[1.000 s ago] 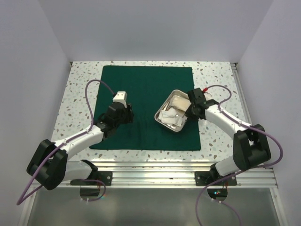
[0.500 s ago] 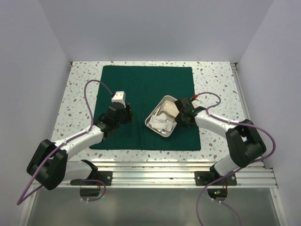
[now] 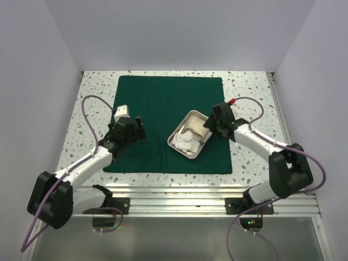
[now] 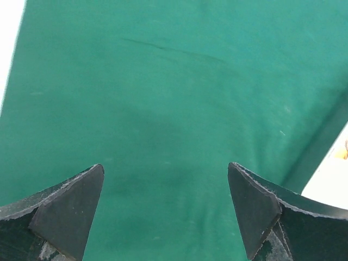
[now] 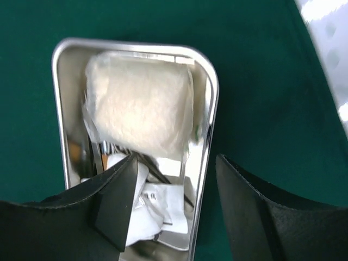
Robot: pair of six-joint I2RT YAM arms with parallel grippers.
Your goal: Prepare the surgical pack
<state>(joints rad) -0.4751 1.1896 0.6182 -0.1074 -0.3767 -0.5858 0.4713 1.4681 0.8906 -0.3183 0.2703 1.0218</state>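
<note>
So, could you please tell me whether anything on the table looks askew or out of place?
The steel tray sits turned at an angle to the green drape's edges, and the gauze and white packets inside it lie jumbled. Nothing has spilled.

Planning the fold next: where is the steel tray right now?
Top view: the steel tray sits tilted on the green drape, right of its centre, just left of the right gripper, jaws open.

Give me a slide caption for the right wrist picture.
Open right gripper above a steel tray of white gauze on the green cloth.
</note>
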